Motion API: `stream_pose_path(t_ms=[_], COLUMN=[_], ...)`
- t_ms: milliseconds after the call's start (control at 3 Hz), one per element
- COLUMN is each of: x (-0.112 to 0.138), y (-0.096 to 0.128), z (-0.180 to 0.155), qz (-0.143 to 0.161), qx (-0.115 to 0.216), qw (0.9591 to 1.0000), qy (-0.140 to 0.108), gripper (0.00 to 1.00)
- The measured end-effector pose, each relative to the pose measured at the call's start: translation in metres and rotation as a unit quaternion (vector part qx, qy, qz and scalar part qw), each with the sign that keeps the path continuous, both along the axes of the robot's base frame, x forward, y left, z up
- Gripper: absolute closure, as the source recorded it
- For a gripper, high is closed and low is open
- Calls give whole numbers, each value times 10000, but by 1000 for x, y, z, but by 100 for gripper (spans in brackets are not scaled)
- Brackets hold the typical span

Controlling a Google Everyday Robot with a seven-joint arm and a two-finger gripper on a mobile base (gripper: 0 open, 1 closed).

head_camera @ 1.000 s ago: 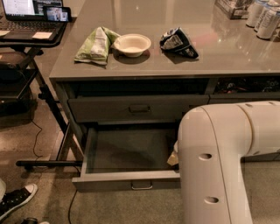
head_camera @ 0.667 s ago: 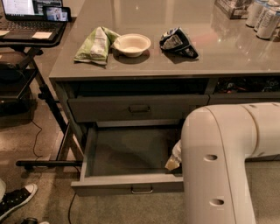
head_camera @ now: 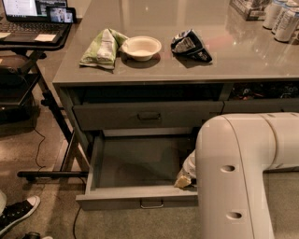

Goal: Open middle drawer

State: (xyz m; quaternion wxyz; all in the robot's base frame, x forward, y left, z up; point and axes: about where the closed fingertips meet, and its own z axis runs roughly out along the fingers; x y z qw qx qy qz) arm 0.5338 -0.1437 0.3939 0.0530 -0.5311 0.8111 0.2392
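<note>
The middle drawer is pulled well out below the counter. Its plain grey tray is bare and its small pull handle sits at the centre of the front. My gripper is inside the drawer at its right end, close behind the front panel. It is mostly hidden by my large white arm, with only a tan tip and a white part showing. The drawer above is closed. Whatever is below the open drawer is hidden.
On the grey counter lie a green bag, a white bowl and a dark chip bag, with cans at the far right. A laptop stand with cables stands at the left. A shoe is on the floor at the lower left.
The middle drawer has slid a little further out toward the camera. The gripper and arm have moved with it, slightly nearer.
</note>
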Motion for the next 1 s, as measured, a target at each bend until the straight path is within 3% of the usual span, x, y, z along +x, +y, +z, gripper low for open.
stream_pose_path(t_ms=[333,1000], x=[-7,-6], y=[1,0], z=[1,5], qz=[69,26], qx=[52,74], qw=[9999,10000], qy=[75,-40], gripper=[0,0])
